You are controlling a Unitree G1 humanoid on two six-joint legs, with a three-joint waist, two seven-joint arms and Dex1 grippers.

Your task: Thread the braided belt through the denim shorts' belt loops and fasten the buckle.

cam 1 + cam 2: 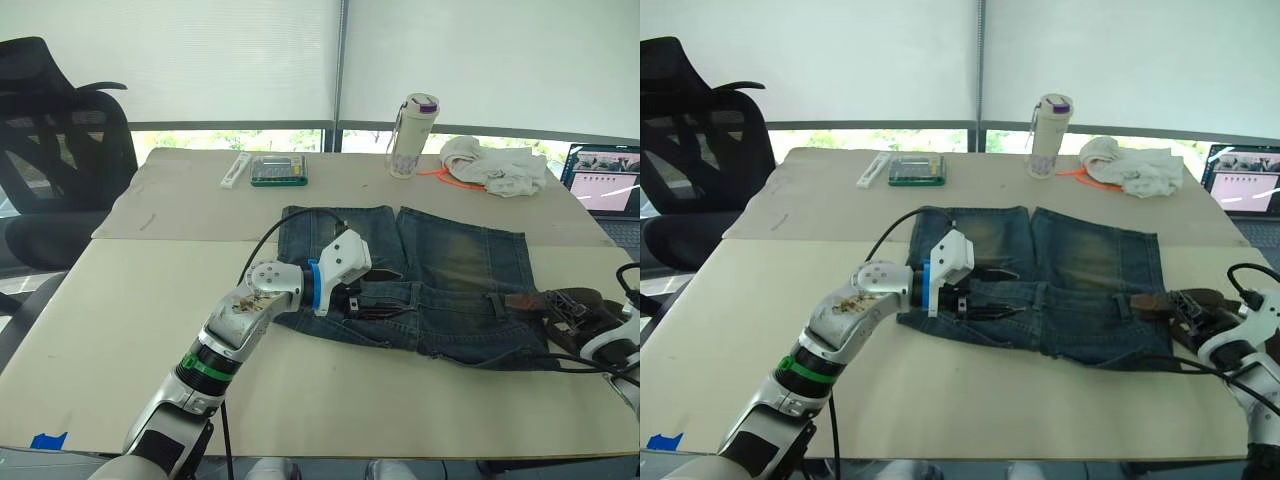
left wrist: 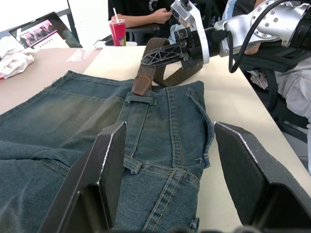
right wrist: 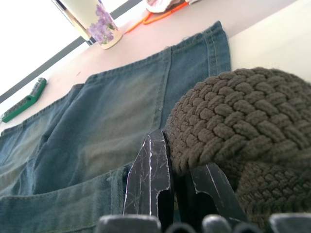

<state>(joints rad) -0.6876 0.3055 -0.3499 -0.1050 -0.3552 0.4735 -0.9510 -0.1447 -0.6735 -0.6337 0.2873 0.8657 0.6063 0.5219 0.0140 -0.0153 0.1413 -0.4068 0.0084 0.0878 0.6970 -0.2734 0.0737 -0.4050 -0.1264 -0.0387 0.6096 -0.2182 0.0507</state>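
Left gripper spread wide, empty, over denim shorts waistband. At 3 o'clock, right gripper clamps braided belt, tip entering first belt loop. Threading barely begun; next, feed belt onward.

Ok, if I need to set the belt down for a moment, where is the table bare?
The table is bare on the robot's left of the denim shorts, and along the near edge in front of them. The far edge is crowded: a green box, a bottle, a white cloth. The right side holds the braided belt, the right gripper and a laptop.
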